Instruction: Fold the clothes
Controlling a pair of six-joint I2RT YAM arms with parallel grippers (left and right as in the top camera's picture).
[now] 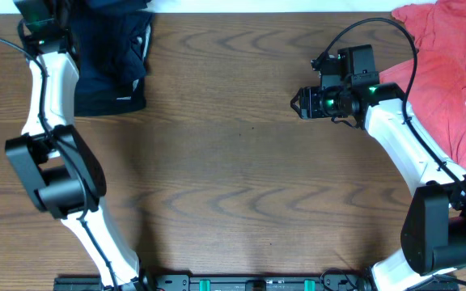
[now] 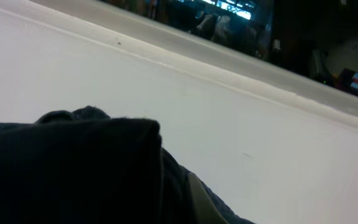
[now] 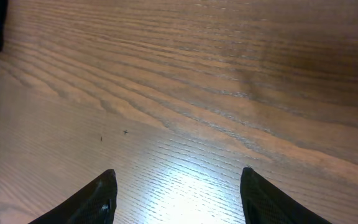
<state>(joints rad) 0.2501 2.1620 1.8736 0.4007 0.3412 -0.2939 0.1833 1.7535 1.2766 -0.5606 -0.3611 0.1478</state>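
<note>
The navy garment [image 1: 108, 61] lies bunched in the far left corner of the worktop [image 1: 233, 178], its long axis running from the far edge toward the near one. The left tool [image 1: 37, 18] sits at that garment's far left side, right at the far edge. Its wrist view shows only dark cloth close to the lens and no fingers, so I cannot tell whether the shut tool has hold of anything thin. The red T-shirt [image 1: 447, 73] is heaped in the far right corner and stretches along the right edge. The right tool [image 1: 300, 103] hovers over bare wood toward the middle, its fingers spread wide with nothing between them. It points toward the left edge, so the T-shirt lies behind it, beside and partly under its forearm. The right arm is plainly the nearer one to the T-shirt, but to my eye it must turn back toward the far right corner before it can take a hem. The left arm is already placed for the navy piece.
</note>
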